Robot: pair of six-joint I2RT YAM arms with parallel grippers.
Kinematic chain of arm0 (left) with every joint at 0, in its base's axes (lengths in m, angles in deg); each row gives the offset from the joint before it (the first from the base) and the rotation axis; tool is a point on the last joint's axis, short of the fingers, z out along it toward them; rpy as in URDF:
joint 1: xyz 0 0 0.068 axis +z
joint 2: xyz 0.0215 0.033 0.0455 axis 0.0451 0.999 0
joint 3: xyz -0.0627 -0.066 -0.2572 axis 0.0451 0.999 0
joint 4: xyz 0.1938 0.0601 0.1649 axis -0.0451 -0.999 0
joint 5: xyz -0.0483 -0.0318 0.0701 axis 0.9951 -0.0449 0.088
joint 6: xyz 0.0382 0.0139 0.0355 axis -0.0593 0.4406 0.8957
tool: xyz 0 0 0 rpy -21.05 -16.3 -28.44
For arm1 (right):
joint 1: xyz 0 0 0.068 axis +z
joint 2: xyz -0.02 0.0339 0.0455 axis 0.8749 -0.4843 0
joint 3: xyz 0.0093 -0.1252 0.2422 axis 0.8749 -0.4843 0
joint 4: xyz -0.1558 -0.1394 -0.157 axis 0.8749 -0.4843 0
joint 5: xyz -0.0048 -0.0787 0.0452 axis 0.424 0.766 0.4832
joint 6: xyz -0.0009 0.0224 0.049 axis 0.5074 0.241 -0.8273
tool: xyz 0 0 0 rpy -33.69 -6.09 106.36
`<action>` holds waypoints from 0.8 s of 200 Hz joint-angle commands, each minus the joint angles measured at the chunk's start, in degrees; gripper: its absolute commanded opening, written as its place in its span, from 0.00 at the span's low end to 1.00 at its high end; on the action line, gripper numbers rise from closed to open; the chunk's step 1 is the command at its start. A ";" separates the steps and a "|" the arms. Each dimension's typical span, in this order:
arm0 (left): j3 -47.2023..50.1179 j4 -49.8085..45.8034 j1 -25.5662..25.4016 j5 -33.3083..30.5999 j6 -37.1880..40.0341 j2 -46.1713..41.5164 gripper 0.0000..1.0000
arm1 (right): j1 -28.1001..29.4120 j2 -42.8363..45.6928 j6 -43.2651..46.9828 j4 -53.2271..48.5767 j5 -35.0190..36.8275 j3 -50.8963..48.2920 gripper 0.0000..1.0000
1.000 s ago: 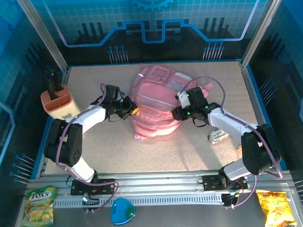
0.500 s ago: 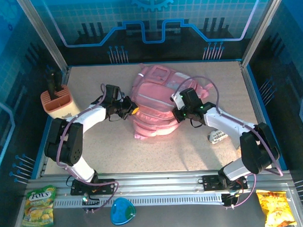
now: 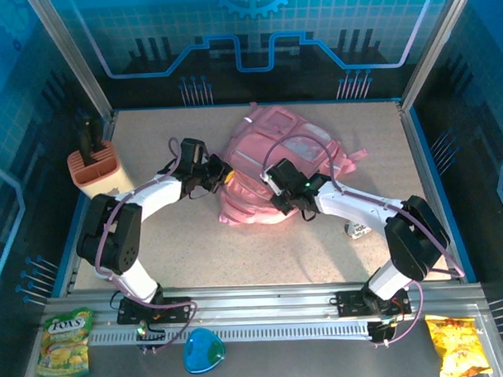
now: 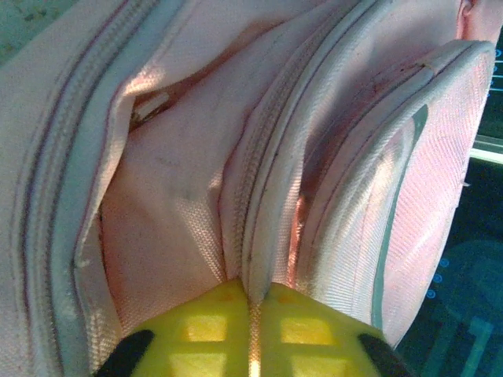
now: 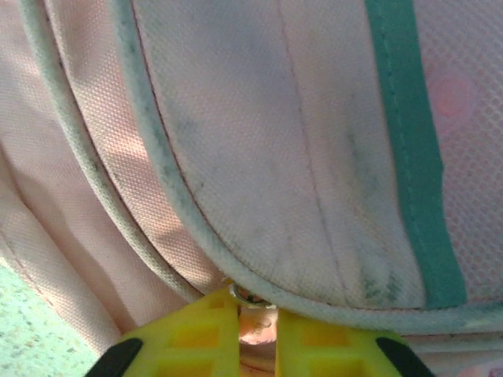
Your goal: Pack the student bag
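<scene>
So the student bag (image 3: 270, 126) is lying flat in the upper middle of the table, and both arms have reached in on it from either side. The left gripper (image 3: 221, 176) is at the bag's left edge. In its wrist view the yellow fingers (image 4: 208, 318) are shut tight on a fold of pink fabric with a zipper seam running right up between them, my guess is to anchor that side so the bag can't slide. The right gripper (image 3: 278, 196) is down at the lower edge of the bag, and its jaws are nearly closed, with a small pinkish bit caught in the narrow gap just under the piped rim. That could be a zipper pull, but I honestly can't tell. Looks to me like one arm holds while the other works the opening. The stuff to pack sits well apart from it: a white packet (image 3: 360, 228) right of centre and snack bags (image 3: 63, 344) along the bottom.
</scene>
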 commanded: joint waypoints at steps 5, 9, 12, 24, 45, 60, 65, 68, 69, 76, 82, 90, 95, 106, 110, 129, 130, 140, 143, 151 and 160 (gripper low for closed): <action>-0.37 0.64 -1.77 -0.33 1.49 -1.58 0.20 | 0.95 2.40 -5.04 0.09 -3.22 1.07 0.32; -0.25 -0.55 -1.81 -0.97 2.48 -2.17 0.24 | 0.42 3.34 -6.16 0.10 -3.63 0.49 0.35; -0.19 -1.48 -1.80 -1.54 3.20 -2.67 0.25 | 0.14 4.26 -6.80 0.17 -4.14 -0.01 0.36; 0.27 -4.83 -1.90 -3.35 6.40 -4.55 0.33 | -1.37 8.41 -10.01 1.17 -6.14 -2.55 0.44; 0.61 -10.19 -2.87 -5.59 11.74 -7.37 0.42 | -4.63 15.97 -15.58 4.45 -11.77 -7.68 0.53; 0.36 -13.85 -4.94 -8.43 14.84 -9.07 0.46 | -7.82 19.92 -19.88 6.50 -15.11 -10.42 0.56; 0.15 -14.94 -5.96 -9.78 15.76 -9.65 0.47 | -9.23 20.76 -21.41 7.08 -16.18 -11.18 0.58; 0.01 -15.54 -6.63 -10.55 16.30 -9.91 0.48 | -9.91 21.26 -22.30 7.35 -16.71 -12.05 0.58; -0.06 -15.74 -6.86 -10.84 16.51 -10.03 0.48 | -10.23 21.39 -22.61 7.45 -16.95 -12.27 0.58; -0.66 -17.12 -8.68 -12.84 17.69 -10.51 0.49 | -11.98 22.16 -24.36 8.14 -18.56 -13.00 0.59; -1.23 -18.30 -10.24 -14.46 18.25 -10.70 0.49 | -13.62 22.55 -25.83 8.65 -19.77 -13.44 0.58; -2.19 -19.63 -12.40 -16.66 18.92 -10.84 0.50 | -15.57 22.91 -27.84 9.15 -20.98 -13.73 0.59; -2.77 -20.40 -13.89 -17.77 19.16 -10.68 0.50 | -16.71 22.85 -28.96 9.37 -21.78 -13.95 0.59; -4.06 -21.34 -17.45 -20.25 19.36 -10.18 0.50 | -19.22 22.72 -31.06 10.08 -23.66 -14.21 0.60; -4.58 -21.53 -18.81 -21.04 19.49 -9.90 0.50 | -19.97 22.65 -31.85 10.28 -24.14 -14.33 0.60; -8.09 -22.80 -24.96 -25.21 20.38 -7.33 0.50 | -23.50 22.02 -35.03 11.50 -26.78 -14.80 0.63; -8.38 -22.84 -25.21 -25.46 20.43 -7.15 0.50 | -23.71 22.00 -35.17 11.60 -26.90 -14.79 0.63; -10.94 -23.64 -27.96 -27.19 21.22 -4.97 0.50 | -25.08 21.67 -36.45 12.48 -28.21 -15.08 0.64; -11.74 -23.95 -28.75 -27.66 21.37 -4.19 0.50 | -25.42 21.59 -36.73 12.75 -28.61 -15.22 0.64; -14.02 -25.05 -30.47 -29.07 21.75 -2.04 0.50 | -26.13 21.33 -37.67 13.21 -29.28 -15.37 0.65; -16.68 -26.28 -31.92 -30.24 22.24 0.24 0.49 | -26.63 21.11 -38.54 13.51 -29.77 -15.38 0.66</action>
